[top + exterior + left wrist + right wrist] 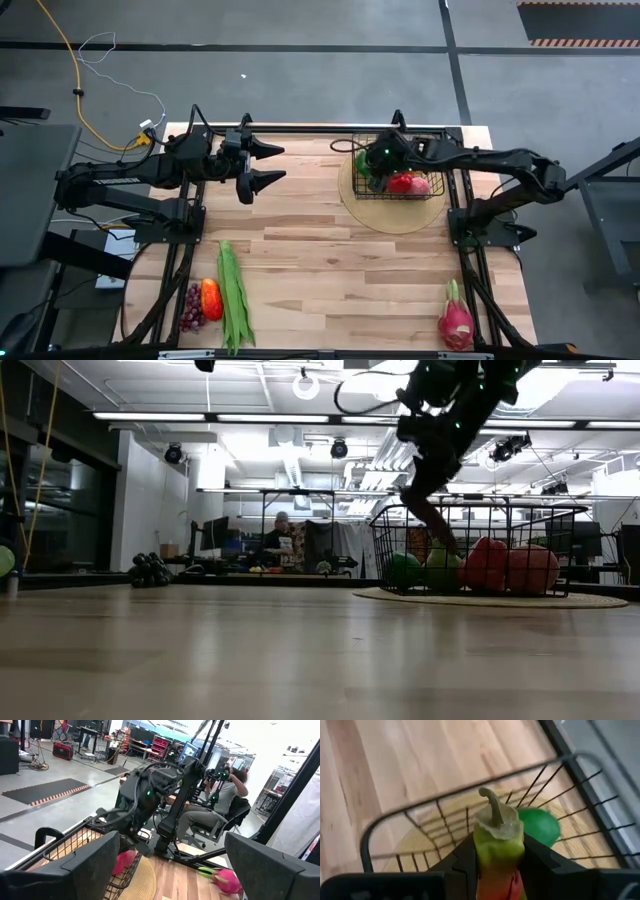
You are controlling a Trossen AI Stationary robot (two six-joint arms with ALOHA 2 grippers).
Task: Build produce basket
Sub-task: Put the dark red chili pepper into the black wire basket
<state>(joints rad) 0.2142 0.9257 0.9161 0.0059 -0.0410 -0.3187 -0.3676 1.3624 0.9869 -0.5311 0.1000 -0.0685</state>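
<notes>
1 gripper [496,865] holds pepper [497,845] over basket [470,810].

Basket [470,802]: thin black metal wire, open grid. Mat [372,214]: woven tan fibre, ribbed. Table [330,260]: pale wood planks, smooth satin finish. Pepper [497,845]: smooth, glossy plastic-looking skin. Fingers [462,862]: matt black.

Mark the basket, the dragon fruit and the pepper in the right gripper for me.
Basket [441,193]: high view, right corner of its wire rim.
Dragon fruit [456,323]: high view, middle of its pink body.
Pepper [498,845]: right wrist view, green shoulder below the stem, between the right gripper [499,865] fingers.
</notes>
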